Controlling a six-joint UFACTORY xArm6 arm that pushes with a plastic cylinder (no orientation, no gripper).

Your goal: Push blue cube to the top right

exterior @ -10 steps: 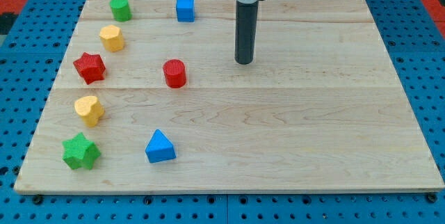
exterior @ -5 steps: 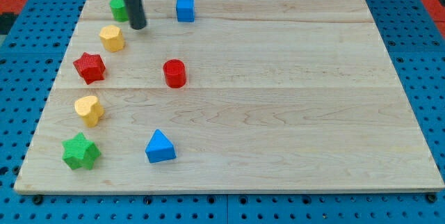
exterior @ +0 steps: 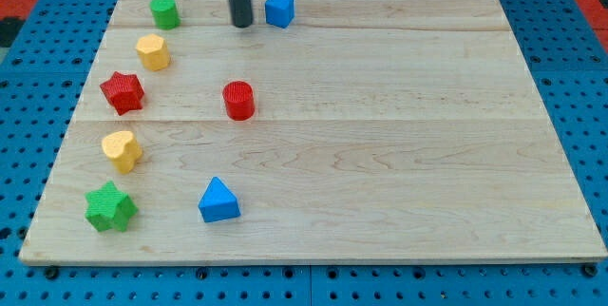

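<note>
The blue cube (exterior: pixel 279 9) sits near the view's top edge of the wooden board (exterior: pixel 399 154), left of the middle. My tip (exterior: pixel 242 24) is just to the cube's left, with a narrow gap between them. The dark rod rises out of the view's top.
A green cylinder (exterior: pixel 164 11) is at the top left. Below it stand a yellow block (exterior: pixel 152 51), a red star (exterior: pixel 123 91), a yellow heart (exterior: pixel 122 150) and a green star (exterior: pixel 110 207). A red cylinder (exterior: pixel 238 100) and a blue triangle (exterior: pixel 218 200) stand farther right.
My tip swung from the board's middle to the far left beside the green cylinder, then came right. The blue cube has shifted right by about a cube's width.
</note>
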